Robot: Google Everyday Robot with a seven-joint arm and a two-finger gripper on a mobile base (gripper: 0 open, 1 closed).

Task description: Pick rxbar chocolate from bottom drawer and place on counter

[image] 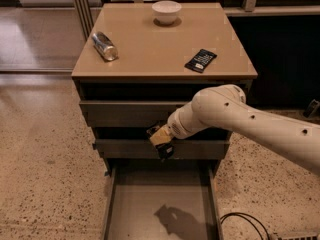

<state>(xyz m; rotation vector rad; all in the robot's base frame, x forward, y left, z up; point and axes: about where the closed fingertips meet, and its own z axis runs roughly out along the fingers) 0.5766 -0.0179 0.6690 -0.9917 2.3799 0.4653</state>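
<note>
Above the open bottom drawer (pixel 134 209), the robot's gripper (pixel 161 140) hung in front of the middle drawer (pixel 125 148), its fingers clamped on the chocolate bar (pixel 165 151). The small dark bar dangled beneath the fingertips, long axis roughly upright, its lower end pointing down toward the drawer's grey floor and well apart from it. The white arm (pixel 250 124) reached in from the right. On the counter (pixel 150 49) sat a white bowl (pixel 166 11) at the back, a metal can (pixel 104 46) on its side at left and a black packet (pixel 201 60) at right.
</note>
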